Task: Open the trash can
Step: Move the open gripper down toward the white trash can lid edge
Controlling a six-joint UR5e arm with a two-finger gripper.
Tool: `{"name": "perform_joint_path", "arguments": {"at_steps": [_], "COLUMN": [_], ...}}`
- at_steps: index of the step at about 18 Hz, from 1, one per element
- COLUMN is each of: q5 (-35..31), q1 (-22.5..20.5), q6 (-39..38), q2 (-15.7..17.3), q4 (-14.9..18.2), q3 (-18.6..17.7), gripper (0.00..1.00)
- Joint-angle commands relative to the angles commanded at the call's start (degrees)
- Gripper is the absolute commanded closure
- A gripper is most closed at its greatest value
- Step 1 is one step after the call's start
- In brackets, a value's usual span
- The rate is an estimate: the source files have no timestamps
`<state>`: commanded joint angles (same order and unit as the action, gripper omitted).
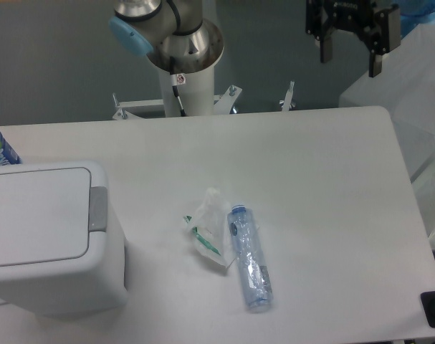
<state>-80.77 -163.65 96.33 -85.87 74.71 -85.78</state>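
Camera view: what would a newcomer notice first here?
The big white trash can at the left edge, its lid shut. Next, the clear bottle lying mid-table beside a crumpled plastic wrapper. The black pincer hangs open at the top right, far from the can.

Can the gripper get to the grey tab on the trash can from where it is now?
Probably yes. The gripper hangs open above the table's far right edge, and the grey tab on the trash can is uncovered. The bottle lies off to the side.
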Motion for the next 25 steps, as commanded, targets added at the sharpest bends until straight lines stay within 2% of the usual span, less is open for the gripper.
{"name": "perform_joint_path", "arguments": {"at_steps": [6, 12, 17, 19, 20, 23, 25], "q5": [0.5, 1.3, 7.5, 9.7, 11.7, 11.8, 11.8], "q1": [0.4, 3.3, 5.7, 6.6, 8.9, 12.5, 14.2], "q6": [-0.4, -11.2, -31.0, -38.5, -49.0, -58.3, -61.2], "q2": [-0.1, -0.8, -1.1, -1.6, -2.3, -3.7, -4.5], "q4": [0.1, 0.2, -0.4, -2.7, -4.7, -7.3, -8.5], "q3": [1.0, 1.1, 0.9, 0.7, 0.6, 0.6, 0.6], "gripper": [0.0, 0.0, 0.0, 0.0, 0.0, 0.0, 0.0]}}
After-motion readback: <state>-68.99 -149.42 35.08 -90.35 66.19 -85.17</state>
